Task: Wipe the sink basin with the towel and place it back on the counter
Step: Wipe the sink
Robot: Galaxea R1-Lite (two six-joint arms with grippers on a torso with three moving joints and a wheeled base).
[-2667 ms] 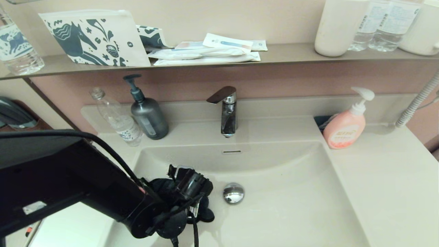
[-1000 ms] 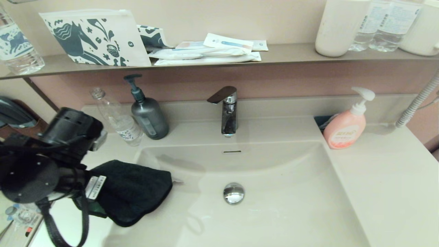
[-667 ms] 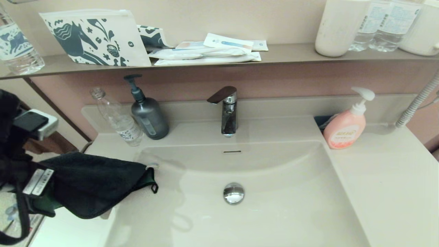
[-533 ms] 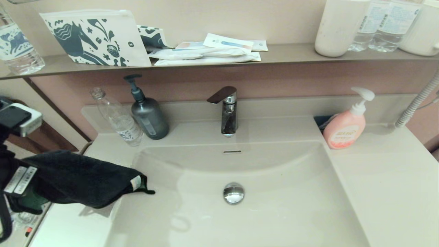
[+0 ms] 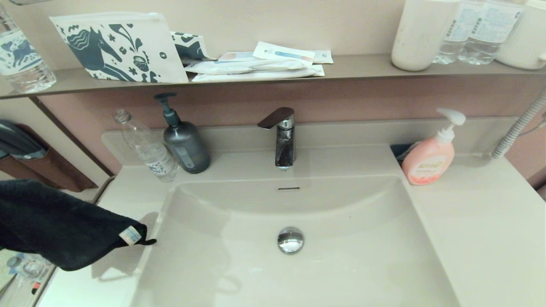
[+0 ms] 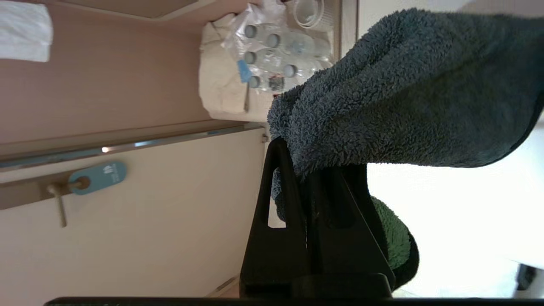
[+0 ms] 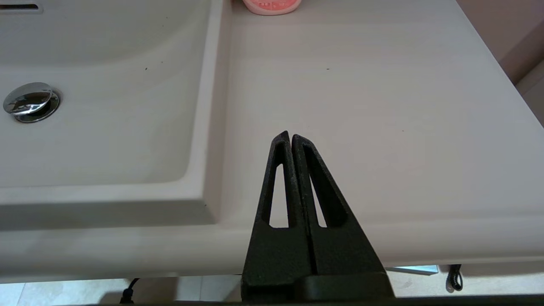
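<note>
The dark grey towel [image 5: 64, 226] hangs in the air over the left edge of the counter [image 5: 128, 187], its white tag [image 5: 130, 235] pointing towards the sink basin [image 5: 349, 264]. It casts a shadow on the counter below. My left gripper [image 6: 308, 163] is shut on the towel [image 6: 403, 93], whose green inner face shows beside the fingers; this gripper is outside the head view. The basin holds only its chrome drain plug [image 5: 290, 239]. My right gripper [image 7: 290, 135] is shut and empty, parked over the front of the counter [image 7: 382, 106] to the right of the basin.
A clear water bottle [image 5: 147, 147] and a dark pump bottle [image 5: 183, 143] stand at the back left. The tap [image 5: 282, 136] is at the back middle, a pink soap dispenser [image 5: 428, 157] at the back right. A shelf [image 5: 362, 68] above carries pouches and bottles.
The left arm lifted the towel out of the basin and carried it left, over the counter's left edge. The arm itself has left the head view. The right arm has not moved.
</note>
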